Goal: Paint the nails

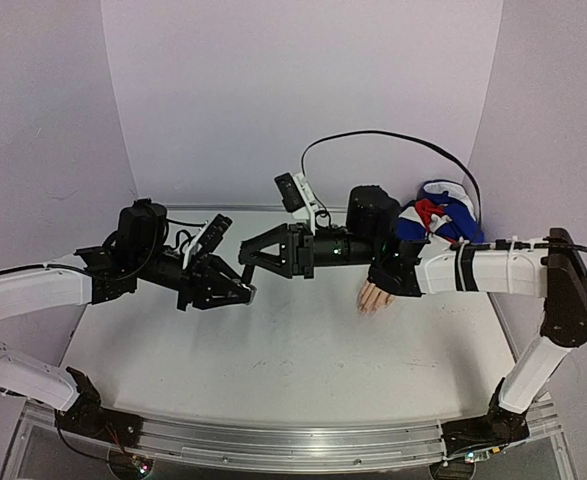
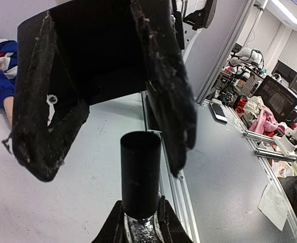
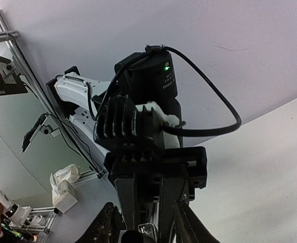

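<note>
Left fingers (image 1: 241,293) clench the nail polish bottle (image 2: 138,230); right fingers (image 1: 253,257) hang released at its dark cap (image 2: 140,172). The nails (image 1: 369,308), on the mannequin hand (image 1: 378,294) under the right forearm (image 1: 473,268), look tiny and hard; the light hand may slide, so touch by brush only

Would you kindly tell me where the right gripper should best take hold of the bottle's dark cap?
Grip the cap on its round sides near mid-height, coming along its axis from the free top end. The left gripper clamps the bottle just beneath, so only that straight cylinder stands clear; the right gripper's open fingers flank it.
</note>
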You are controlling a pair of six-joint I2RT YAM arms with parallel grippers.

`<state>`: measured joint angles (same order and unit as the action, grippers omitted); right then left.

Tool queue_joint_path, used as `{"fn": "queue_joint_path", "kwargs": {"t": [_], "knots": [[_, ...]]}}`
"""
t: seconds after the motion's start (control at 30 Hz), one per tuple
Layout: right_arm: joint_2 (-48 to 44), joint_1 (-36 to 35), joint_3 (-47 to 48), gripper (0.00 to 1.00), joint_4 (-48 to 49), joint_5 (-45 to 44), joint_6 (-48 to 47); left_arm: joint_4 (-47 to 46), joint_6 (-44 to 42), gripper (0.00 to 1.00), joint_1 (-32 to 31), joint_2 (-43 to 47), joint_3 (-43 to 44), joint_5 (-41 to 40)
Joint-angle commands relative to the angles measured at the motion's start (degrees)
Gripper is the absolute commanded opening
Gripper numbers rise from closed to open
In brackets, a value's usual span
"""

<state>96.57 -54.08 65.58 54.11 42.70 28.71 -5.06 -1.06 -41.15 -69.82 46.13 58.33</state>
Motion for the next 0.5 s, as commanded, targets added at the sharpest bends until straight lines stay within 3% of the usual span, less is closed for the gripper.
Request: {"fn": "queue_joint_path", "kwargs": {"t": [0.0,0.13,0.27,0.37,0.47], "knots": [[1.51,-0.96,4.11,0.35,4.61,3.80,0.15,-2.94,0.53,0.00,-0.25,0.61,3.13,2.00],[2.64,-1.83,5.27,0.28,4.56,4.61,-0.14,-3.01,0.54,0.00,-0.25,0.78,3.09,1.84],[3.50,-2.57,6.16,0.14,4.32,4.65,-0.22,-3.00,0.39,0.00,-0.25,1.44,2.88,0.54],[3.91,-3.34,6.48,0.02,3.24,3.53,-0.85,-3.03,-0.21,0.00,-0.25,3.00,2.24,-3.59],[4.64,-4.24,7.11,0.00,0.49,0.34,-1.85,-3.03,-0.91,0.00,-0.16,5.47,1.21,-11.28]]}}
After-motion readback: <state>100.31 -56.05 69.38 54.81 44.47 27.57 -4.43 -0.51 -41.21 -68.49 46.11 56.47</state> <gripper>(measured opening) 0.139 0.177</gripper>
